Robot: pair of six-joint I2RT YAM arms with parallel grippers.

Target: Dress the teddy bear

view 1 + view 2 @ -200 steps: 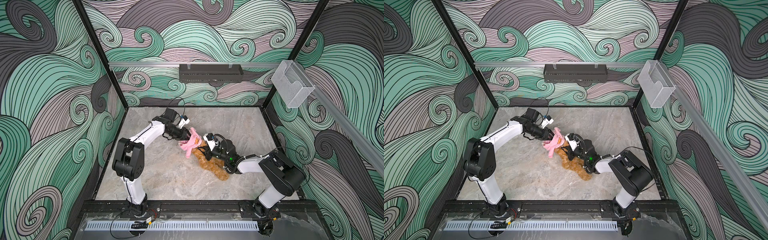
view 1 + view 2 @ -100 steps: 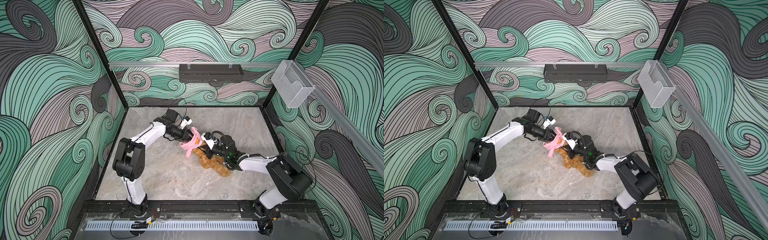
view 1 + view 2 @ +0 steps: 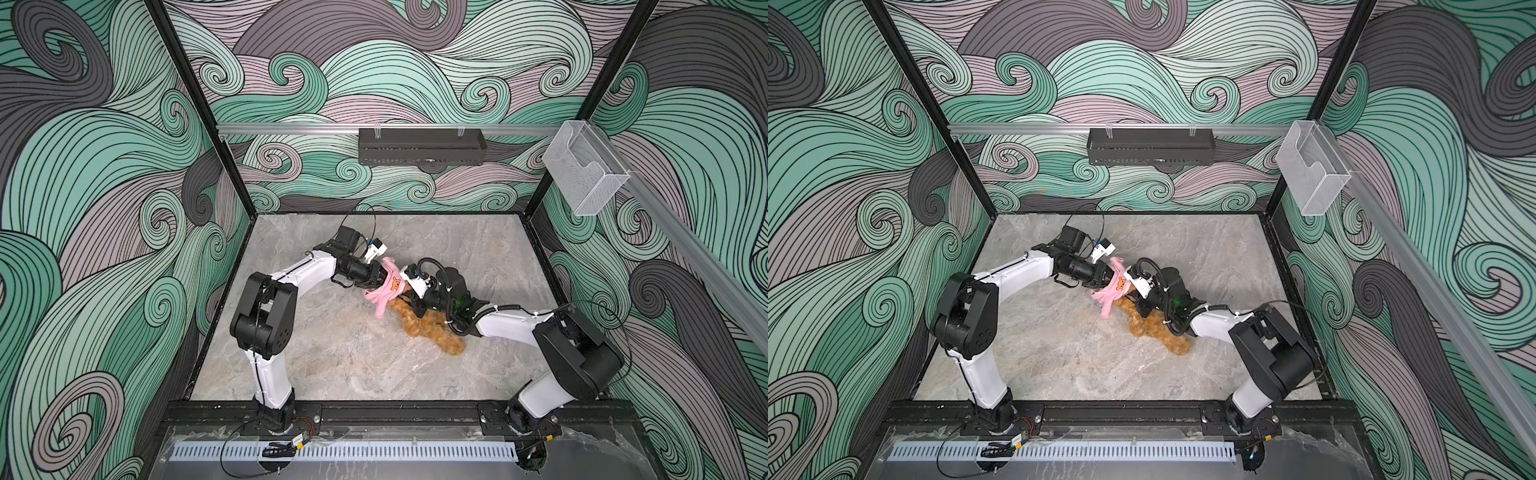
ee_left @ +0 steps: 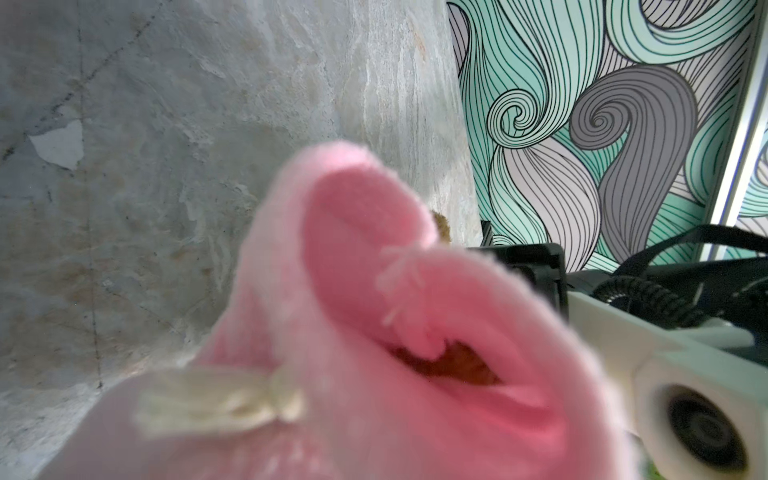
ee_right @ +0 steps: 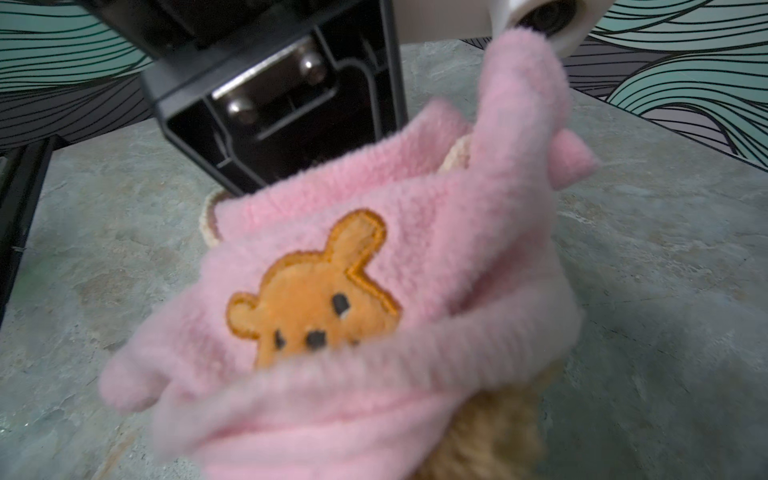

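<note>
Robot lab test cell: swirl-printed walls (image 3: 104, 208), black frame posts (image 3: 199, 104), marble-look desk (image 3: 353, 365), robot arms (image 3: 266, 307) bolted to front rail (image 3: 395, 415).

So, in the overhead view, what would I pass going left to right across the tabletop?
Left arm's bulky black elbow joint → small pink fleece garment with orange bear-face patch → golden-brown curly plush teddy bear → right arm's bulky black elbow joint.

My left fingers (image 3: 376, 277) are buried tip-first in the pink garment (image 3: 388, 286); the teddy bear (image 3: 428, 328) has most of its head under it. My right fingers (image 3: 409, 300) are too dark and small to read. Close up, the fleece blurs.
</note>
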